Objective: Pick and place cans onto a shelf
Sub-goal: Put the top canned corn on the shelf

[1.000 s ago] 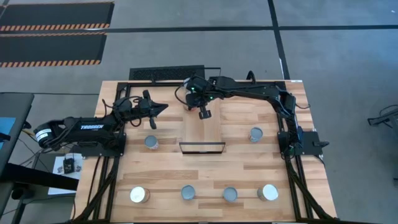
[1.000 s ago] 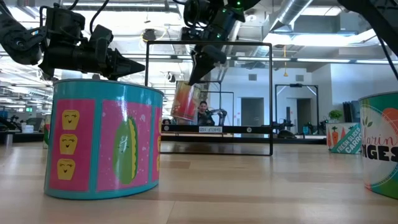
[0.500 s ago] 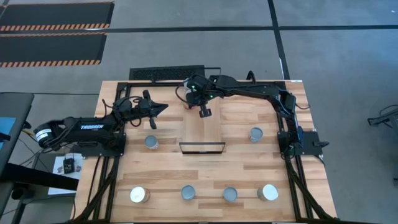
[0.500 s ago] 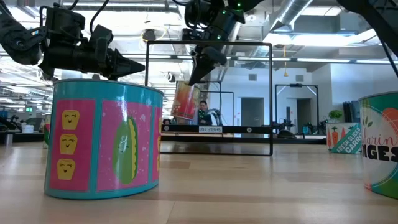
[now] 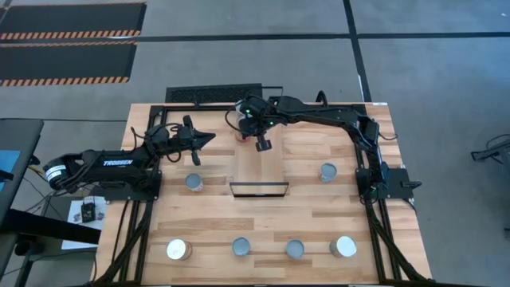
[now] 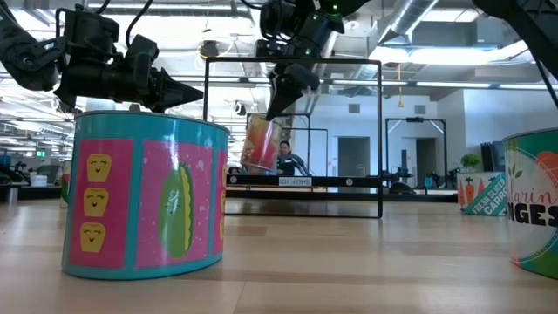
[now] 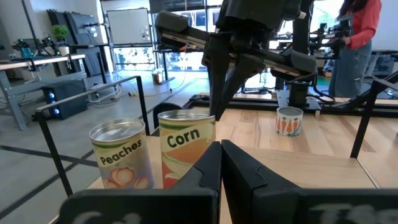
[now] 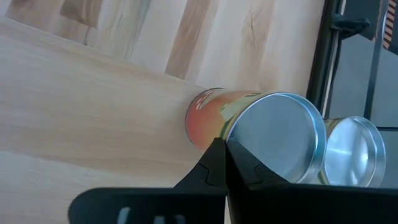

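Observation:
On the shelf (image 5: 263, 171), at its far left corner, a "Corn" can (image 7: 186, 146) and a "Peaches" can (image 7: 121, 155) stand side by side on their bottoms. My right gripper (image 7: 217, 109) is shut, and its tips are at the corn can's silvery top (image 8: 273, 134). My left gripper (image 5: 209, 137) is shut and hangs level above the table, left of the shelf, touching nothing. Several more cans stand on the tabletop: one (image 5: 194, 182) left of the shelf, one (image 5: 327, 171) right of it, and a row near the front edge (image 5: 241, 247). My right gripper meets the corn can with its shut fingertips at the rim of the can's top (image 7: 210, 116). It comes slanting down from above. The can keeps its bottom on the shelf and leans a little in the low view (image 6: 261, 142), beside the peaches can.
The shelf's black frame (image 6: 294, 185) has upright posts and a top bar around the cans. A large teal and pink can (image 6: 144, 196) stands close to the low camera, with an orange can (image 6: 532, 214) at the right. A person (image 7: 357, 37) stands beyond the table.

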`<state>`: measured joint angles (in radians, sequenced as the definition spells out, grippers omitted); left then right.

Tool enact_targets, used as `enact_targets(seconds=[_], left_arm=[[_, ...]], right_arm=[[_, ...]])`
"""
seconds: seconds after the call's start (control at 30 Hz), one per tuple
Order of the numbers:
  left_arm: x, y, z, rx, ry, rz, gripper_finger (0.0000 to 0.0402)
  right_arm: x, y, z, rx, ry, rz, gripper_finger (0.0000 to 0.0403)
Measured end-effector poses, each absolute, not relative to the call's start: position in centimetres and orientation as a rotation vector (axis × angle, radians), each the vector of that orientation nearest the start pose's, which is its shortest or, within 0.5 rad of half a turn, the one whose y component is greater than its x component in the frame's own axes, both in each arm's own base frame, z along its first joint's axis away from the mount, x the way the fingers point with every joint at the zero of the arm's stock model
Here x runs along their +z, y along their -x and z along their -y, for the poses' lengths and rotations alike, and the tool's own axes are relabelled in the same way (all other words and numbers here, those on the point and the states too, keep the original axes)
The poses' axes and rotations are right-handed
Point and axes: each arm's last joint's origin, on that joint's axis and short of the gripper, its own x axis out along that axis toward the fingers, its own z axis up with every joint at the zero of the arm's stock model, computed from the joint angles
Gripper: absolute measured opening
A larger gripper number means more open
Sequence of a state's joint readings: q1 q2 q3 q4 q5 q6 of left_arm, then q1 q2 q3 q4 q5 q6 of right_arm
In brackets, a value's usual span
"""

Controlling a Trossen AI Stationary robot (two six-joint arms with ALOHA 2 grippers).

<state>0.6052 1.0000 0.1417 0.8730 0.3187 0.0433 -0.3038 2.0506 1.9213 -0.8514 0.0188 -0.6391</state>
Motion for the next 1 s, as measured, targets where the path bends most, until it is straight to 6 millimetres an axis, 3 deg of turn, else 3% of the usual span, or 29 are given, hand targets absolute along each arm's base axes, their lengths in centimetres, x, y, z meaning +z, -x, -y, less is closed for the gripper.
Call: enact_targets(seconds=[0.2,0.47,0.7,1.0], left_arm=[[18.1,-15.2,-9.4,0.287,-0.049,0.007,0.0000],[18.1,-15.2,-9.4,0.285,-0.046,0.008,0.0000],[18.1,-15.2,-9.4,0.286,-0.046,0.008,0.0000],[18.1,-15.2,-9.4,0.286,-0.046,0.007,0.0000]], right_arm=[[28.4,-42.5,13.4,0.037,0.433,-1.034,0.0009],[26.5,-43.5,13.6,0.032,0.431,-1.064,0.0017],[26.8,-43.6,13.4,0.025,0.436,-1.043,0.0057],[27.2,-43.6,13.6,0.012,0.439,-1.021,0.0066]])
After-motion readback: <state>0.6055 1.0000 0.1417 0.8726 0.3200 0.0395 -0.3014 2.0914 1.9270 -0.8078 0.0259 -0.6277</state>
